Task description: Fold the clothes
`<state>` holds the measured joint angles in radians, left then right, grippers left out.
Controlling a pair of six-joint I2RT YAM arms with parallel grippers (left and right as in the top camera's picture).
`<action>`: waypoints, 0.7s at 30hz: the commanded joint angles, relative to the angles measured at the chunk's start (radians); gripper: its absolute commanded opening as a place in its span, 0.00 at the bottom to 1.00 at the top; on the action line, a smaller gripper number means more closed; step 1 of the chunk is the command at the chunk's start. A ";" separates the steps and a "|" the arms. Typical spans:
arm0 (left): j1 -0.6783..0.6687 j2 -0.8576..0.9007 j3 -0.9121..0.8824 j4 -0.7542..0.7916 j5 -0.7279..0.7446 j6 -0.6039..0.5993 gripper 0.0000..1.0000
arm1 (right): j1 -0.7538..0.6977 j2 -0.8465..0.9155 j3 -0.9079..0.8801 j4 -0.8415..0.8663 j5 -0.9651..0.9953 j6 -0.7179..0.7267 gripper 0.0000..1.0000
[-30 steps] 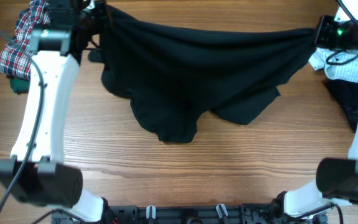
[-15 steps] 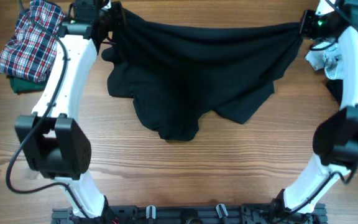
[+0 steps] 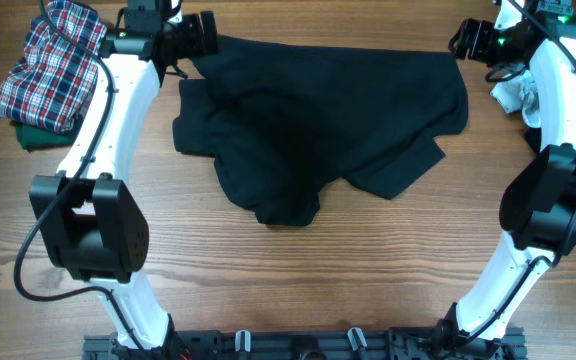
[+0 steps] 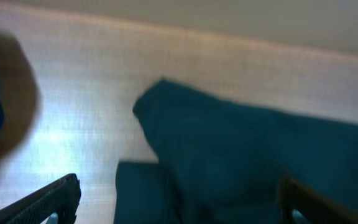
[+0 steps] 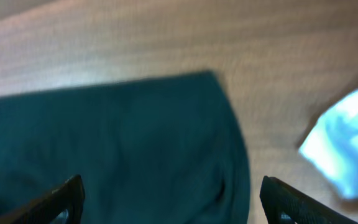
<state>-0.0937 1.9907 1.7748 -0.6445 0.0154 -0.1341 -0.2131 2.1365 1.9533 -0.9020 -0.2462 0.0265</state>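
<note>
The black T-shirt lies crumpled and partly spread on the wooden table, its far edge lying slack between the two arms. My left gripper hovers at its far left corner, jaws wide apart; the dark cloth lies loose below, between the fingertips. Over the far right corner, my right gripper is open too, the shirt's corner lying slack under it and a fingertip at either side. Neither holds anything.
A plaid garment on a green one sits at the far left. At the far right lie a light blue and white garment and a dark one. Bare wood lies in front of the shirt.
Both grippers lowered the stretched shirt edge toward the table, then opened and let it go. The cloth dropped and now lies slack on the table.
</note>
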 commanded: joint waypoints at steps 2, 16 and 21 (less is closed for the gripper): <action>-0.008 -0.021 0.019 -0.155 0.112 -0.002 0.99 | -0.004 -0.109 0.016 -0.145 -0.047 0.010 0.90; -0.026 -0.031 -0.003 -0.621 0.192 -0.002 0.66 | 0.002 -0.129 -0.057 -0.438 -0.069 -0.008 0.79; -0.063 -0.031 -0.093 -0.602 0.138 -0.012 0.65 | 0.002 -0.129 -0.132 -0.384 -0.069 0.003 0.75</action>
<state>-0.1226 1.9877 1.7531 -1.2575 0.1825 -0.1368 -0.2131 2.0174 1.8786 -1.3174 -0.2955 0.0254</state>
